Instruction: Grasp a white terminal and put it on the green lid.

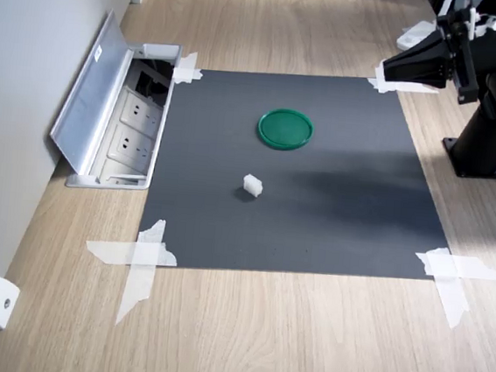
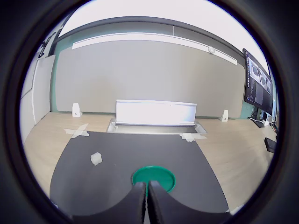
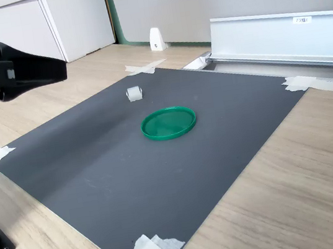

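My gripper hangs in the air above the edge of the dark mat, at the first exterior view's upper right, with nothing in it; in the wrist view my two fingers are pressed together with only a thin line between them, so the jaws are closed on empty air. The white terminal lies by itself on the mat, near its middle in the first exterior view, well apart from my fingertips. The green lid rests flat on the same mat, near the terminal but not touching it; in the second exterior view the terminal sits beyond and to the left of the lid. In the wrist view the lid shows just past my fingertips, and the terminal lies off to one side. White tape strips hold the mat's corners to the wooden table. An open silver socket box is set into the table beside the mat, against the wall.
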Robot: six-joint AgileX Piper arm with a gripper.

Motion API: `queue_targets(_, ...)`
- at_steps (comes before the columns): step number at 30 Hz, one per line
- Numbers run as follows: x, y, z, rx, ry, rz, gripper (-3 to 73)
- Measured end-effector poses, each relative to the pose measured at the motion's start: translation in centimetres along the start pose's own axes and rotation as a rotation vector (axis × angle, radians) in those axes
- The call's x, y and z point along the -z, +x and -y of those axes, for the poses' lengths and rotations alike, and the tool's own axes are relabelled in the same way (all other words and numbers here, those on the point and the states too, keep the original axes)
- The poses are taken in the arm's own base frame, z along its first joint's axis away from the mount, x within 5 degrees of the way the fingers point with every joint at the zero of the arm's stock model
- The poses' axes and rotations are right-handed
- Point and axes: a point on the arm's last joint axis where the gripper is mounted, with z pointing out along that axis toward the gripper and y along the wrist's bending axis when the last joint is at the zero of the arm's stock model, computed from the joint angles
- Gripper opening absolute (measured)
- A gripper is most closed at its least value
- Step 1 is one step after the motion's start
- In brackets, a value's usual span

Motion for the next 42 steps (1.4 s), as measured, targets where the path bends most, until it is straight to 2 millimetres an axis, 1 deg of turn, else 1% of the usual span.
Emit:
queue_targets(6, 0.0, 0.1, 0.0, 0.0, 0.0, -0.006, -0.8)
queue_targets(9, 0.2, -0.5, 0.0, 0.0, 0.001, 0.013, -0.8)
queue_targets(14, 1.4, -3.3, 0.1, -0.007, 0.001, 0.094, -0.8)
queue_targets(17, 1.3, -5.1, 0.2, -0.007, -0.001, 0.057, -0.8)
queue_targets(19, 0.6, -6.1, 0.3, -0.007, -0.005, -0.009, -0.8)
queue_targets(24, -1.8, -8.2, 0.5, 0.009, -0.01, -0.235, -0.8)
queue_targets(27, -3.8, -9.0, 0.6, 0.027, -0.009, -0.373, -0.8)
queue_targets(29, -5.7, -9.4, 0.7, 0.036, -0.01, -0.474, -0.8)
queue_targets(34, -9.9, -10.6, 0.9, 0.053, -0.02, -0.596, -0.8)
queue_targets(39, -13.3, -11.5, 0.8, 0.205, -0.103, -0.697, -0.8)
queue_targets(42, -16.0, -11.4, 0.5, 0.275, -0.177, -0.771, -0.8)
